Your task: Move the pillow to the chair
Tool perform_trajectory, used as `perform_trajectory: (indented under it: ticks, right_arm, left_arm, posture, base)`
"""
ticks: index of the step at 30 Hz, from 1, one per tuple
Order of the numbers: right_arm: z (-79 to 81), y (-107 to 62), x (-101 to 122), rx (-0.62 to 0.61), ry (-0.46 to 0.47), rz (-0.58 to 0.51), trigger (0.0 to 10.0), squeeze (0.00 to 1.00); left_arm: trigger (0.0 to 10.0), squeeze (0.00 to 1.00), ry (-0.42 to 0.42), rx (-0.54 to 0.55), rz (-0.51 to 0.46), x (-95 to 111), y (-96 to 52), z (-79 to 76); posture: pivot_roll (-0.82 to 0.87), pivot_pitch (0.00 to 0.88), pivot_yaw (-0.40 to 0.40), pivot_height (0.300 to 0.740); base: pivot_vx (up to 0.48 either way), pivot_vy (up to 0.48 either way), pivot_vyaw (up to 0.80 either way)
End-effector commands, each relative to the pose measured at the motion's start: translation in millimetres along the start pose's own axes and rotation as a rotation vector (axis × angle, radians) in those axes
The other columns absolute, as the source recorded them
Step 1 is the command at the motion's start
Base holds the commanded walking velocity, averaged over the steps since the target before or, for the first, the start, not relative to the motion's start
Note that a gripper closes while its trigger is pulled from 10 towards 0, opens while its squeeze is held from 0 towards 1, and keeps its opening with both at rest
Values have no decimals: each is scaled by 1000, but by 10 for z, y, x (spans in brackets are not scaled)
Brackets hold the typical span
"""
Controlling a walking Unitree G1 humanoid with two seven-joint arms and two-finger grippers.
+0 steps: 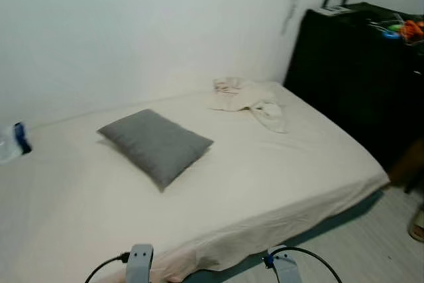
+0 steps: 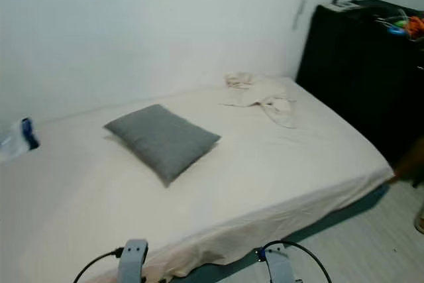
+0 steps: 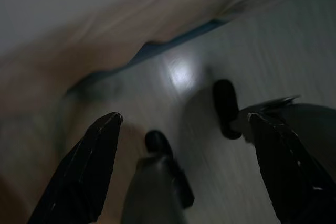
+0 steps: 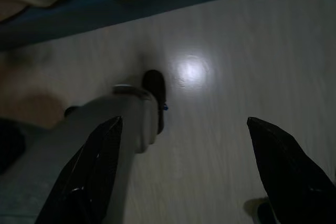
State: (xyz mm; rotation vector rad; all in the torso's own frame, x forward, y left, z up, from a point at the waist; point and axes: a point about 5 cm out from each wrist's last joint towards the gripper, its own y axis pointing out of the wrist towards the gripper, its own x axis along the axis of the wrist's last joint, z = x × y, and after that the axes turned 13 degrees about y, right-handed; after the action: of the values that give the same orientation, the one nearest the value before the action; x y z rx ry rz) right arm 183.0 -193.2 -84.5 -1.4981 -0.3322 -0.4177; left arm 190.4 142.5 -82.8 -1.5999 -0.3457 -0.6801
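On the bed (image 1: pixel 278 183), left of its middle, lies the grey pillow (image 1: pixel 156 144), with crumpled cloth (image 1: pixel 248 101) at the far right near a black cabinet (image 1: pixel 358 71). Both arms hang low over the floor (image 4: pixel 236 51), left gripper (image 3: pixel 184 166) and right gripper (image 4: pixel 184 171) each released, fingers spread and holding nothing

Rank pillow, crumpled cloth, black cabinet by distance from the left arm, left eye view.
1. gray pillow, mid-bed, just ahead of the left arm.
2. crumpled white cloth, far side of bed, rightward.
3. black cabinet, beyond bed, far right.
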Motion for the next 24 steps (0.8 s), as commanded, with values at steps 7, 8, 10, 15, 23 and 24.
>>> perform_trajectory:
  ticks: [7, 8, 10, 15, 23, 24]
  right_arm:
    - [-10, -3, -18, 1, 10, -5, 10000, 0]
    - [-10, -3, -29, 2, 5, 2, 10000, 0]
    - [-11, -3, -35, 3, 2, 5, 10000, 0]
    - [-13, -5, -51, 4, -5, 12, 10000, 0]
    - [-17, -6, -66, 3, 5, 14, 10000, 0]
    - [-18, -6, -68, 2, 6, 13, 10000, 0]
  left_arm:
    - [10000, 0, 32, -7, 14, -21, 4, -49]
    - [10000, 0, 41, -12, 13, -14, 6, -61]
    - [10000, 0, 44, -13, 13, -10, 8, -67]
    - [10000, 0, 49, -16, 11, 16, 16, -80]
    - [10000, 0, 58, -21, 4, 46, 20, -66]
    - [10000, 0, 63, -25, 2, 54, 21, -69]
  posture:
    - [-61, 0, 21, 740]
    - [-62, 0, 21, 740]
    - [-63, 0, 21, 740]
    - [-66, 0, 24, 740]
    - [-71, 0, 31, 740]
    - [-73, 0, 32, 740]
  base:
    - [0, 0, -297]
    - [0, -379, 0]
    - [0, -480, 0]
    - [0, -480, 0]
    - [0, -480, 0]
    - [0, -341, 0]
